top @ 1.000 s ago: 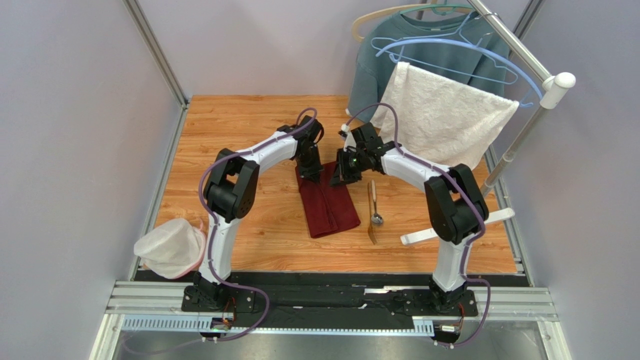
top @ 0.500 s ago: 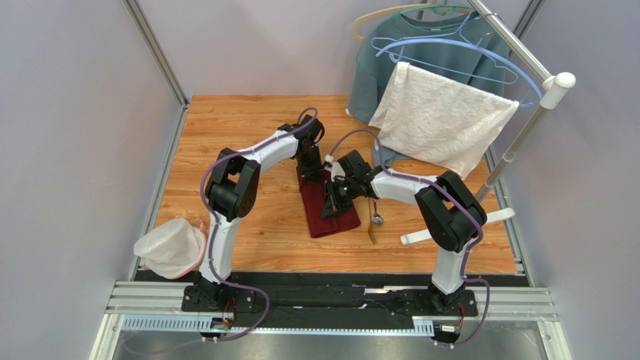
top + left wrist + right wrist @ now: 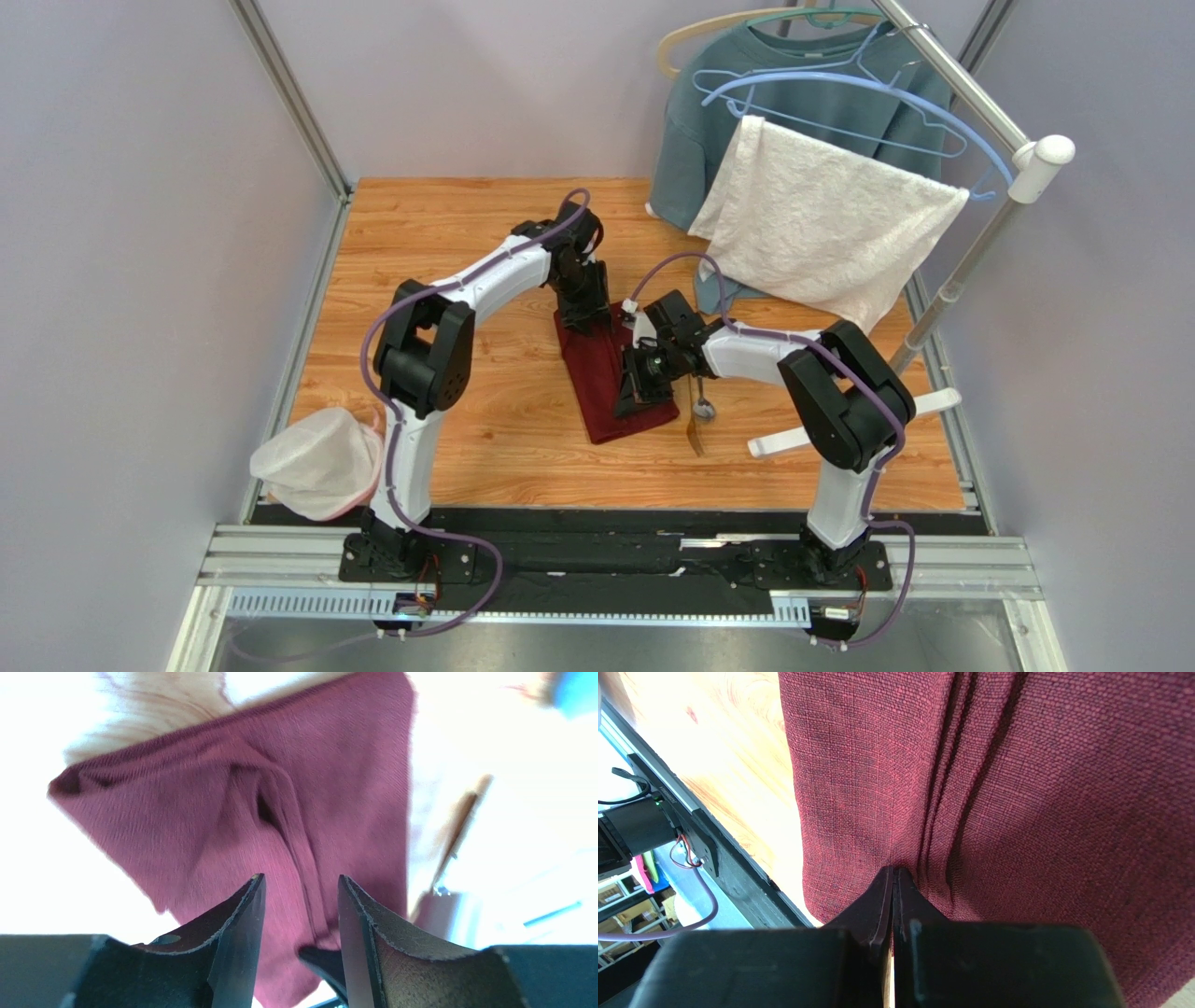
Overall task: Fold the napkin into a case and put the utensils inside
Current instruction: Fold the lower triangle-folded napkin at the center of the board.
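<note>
bench (image 3: pixel 463 420) carries the napkin (image 3: pixel 601 385), folded to a narrow oblong at centre. left end effector (image 3: pixel 298 882) has just released its far end: jaws parted, empty. right end effector (image 3: pixel 892 875), fully closed, grips nothing, tips on the crease. utensils (image 3: pixel 701 409) lie just beside, not yet inserted.

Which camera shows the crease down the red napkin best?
Right wrist: the crease fills the frame, sharp, weave visible. Left wrist shows it blurred and washed out. Top external shows the napkin small, partly under both arms.
</note>
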Controlling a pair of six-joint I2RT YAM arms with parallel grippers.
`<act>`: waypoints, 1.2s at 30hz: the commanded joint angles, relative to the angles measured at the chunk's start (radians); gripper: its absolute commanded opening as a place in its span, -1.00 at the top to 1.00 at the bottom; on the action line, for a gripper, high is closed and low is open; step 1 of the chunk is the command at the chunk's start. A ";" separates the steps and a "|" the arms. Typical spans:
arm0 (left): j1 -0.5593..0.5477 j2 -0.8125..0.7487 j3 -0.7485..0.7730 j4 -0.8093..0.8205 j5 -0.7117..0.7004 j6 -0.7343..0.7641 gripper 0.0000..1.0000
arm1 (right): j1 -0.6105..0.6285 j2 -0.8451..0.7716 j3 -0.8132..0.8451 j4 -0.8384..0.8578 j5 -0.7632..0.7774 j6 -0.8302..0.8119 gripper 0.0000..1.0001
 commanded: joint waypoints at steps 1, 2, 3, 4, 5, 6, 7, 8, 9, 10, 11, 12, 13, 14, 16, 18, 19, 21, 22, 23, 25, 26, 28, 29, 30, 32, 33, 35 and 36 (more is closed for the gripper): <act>0.022 -0.169 -0.052 0.011 0.018 0.035 0.00 | -0.010 -0.037 -0.013 0.029 0.020 0.002 1.00; 0.028 -0.185 -0.067 0.016 0.004 0.038 0.07 | -0.008 -0.039 -0.015 0.034 0.014 0.003 1.00; 0.034 -0.196 -0.081 0.022 -0.004 0.040 0.16 | -0.008 -0.040 -0.016 0.035 0.011 0.005 1.00; 0.052 -0.202 -0.095 0.025 -0.010 0.046 0.32 | -0.008 -0.042 -0.013 0.040 0.007 0.009 1.00; 0.063 -0.200 -0.098 0.019 -0.011 0.052 0.40 | -0.008 -0.043 -0.015 0.040 0.003 0.009 1.00; 0.072 -0.196 -0.098 0.011 -0.017 0.057 0.48 | -0.010 -0.045 -0.012 0.040 0.003 0.012 1.00; 0.092 -0.187 -0.097 -0.004 -0.036 0.064 0.69 | -0.008 -0.046 -0.010 0.040 0.005 0.012 1.00; 0.100 -0.182 -0.098 -0.007 -0.043 0.075 0.75 | -0.010 -0.046 -0.007 0.040 0.003 0.012 1.00; 0.108 -0.176 -0.095 -0.013 -0.056 0.080 0.80 | -0.008 -0.046 -0.006 0.037 0.003 0.014 1.00; 0.120 -0.164 -0.089 -0.021 -0.080 0.084 0.88 | -0.010 -0.046 -0.001 0.038 0.003 0.014 1.00; 0.123 -0.158 -0.084 -0.022 -0.091 0.096 0.90 | -0.010 -0.045 0.001 0.038 0.006 0.015 1.00; 0.125 -0.148 -0.074 -0.026 -0.102 0.103 0.90 | -0.010 -0.042 0.004 0.038 0.005 0.014 1.00; 0.126 -0.121 -0.040 -0.047 -0.114 0.110 0.90 | -0.012 -0.040 0.013 0.038 0.008 0.015 1.00; 0.126 -0.107 -0.025 -0.052 -0.113 0.116 0.91 | -0.013 -0.036 0.022 0.038 0.008 0.017 1.00; 0.126 -0.067 0.010 -0.052 -0.102 0.116 0.92 | -0.021 -0.022 0.037 0.043 0.010 0.031 1.00; 0.126 -0.043 0.032 -0.052 -0.096 0.110 0.92 | -0.025 0.001 0.074 0.047 0.010 0.048 1.00; 0.126 -0.021 0.044 -0.049 -0.093 0.109 0.93 | -0.034 0.010 0.092 0.050 0.008 0.052 1.00; 0.126 -0.003 0.060 -0.047 -0.085 0.106 0.95 | -0.042 0.033 0.151 0.051 -0.003 0.063 1.00; 0.126 0.010 0.060 -0.042 -0.073 0.103 0.95 | -0.051 0.056 0.172 0.049 -0.010 0.071 1.00; 0.125 0.013 0.061 -0.041 -0.068 0.100 0.95 | -0.051 0.072 0.195 0.041 -0.020 0.072 1.00; 0.125 0.013 0.054 -0.027 -0.062 0.095 0.95 | -0.058 0.111 0.264 0.037 -0.020 0.080 1.00; 0.125 0.011 0.052 -0.026 -0.059 0.093 0.95 | -0.058 0.125 0.287 0.037 -0.012 0.083 1.00; 0.125 0.010 0.048 -0.013 -0.044 0.090 0.96 | -0.065 0.162 0.350 0.034 -0.012 0.092 1.00; 0.123 0.011 0.048 -0.012 -0.036 0.086 0.96 | -0.068 0.194 0.370 0.035 -0.015 0.100 1.00; 0.123 0.013 0.046 -0.007 -0.028 0.083 0.96 | -0.071 0.211 0.387 0.034 -0.013 0.101 1.00; 0.120 0.014 0.046 -0.001 -0.019 0.078 0.96 | -0.084 0.249 0.441 0.031 -0.012 0.107 1.00; 0.119 0.013 0.046 0.001 -0.016 0.078 0.96 | -0.088 0.262 0.456 0.031 -0.009 0.108 1.00; 0.119 0.014 0.043 0.004 -0.013 0.075 0.97 | -0.104 0.285 0.493 0.014 -0.007 0.108 1.00; 0.119 0.014 0.043 0.005 -0.014 0.075 0.97 | -0.114 0.303 0.502 0.011 -0.010 0.109 1.00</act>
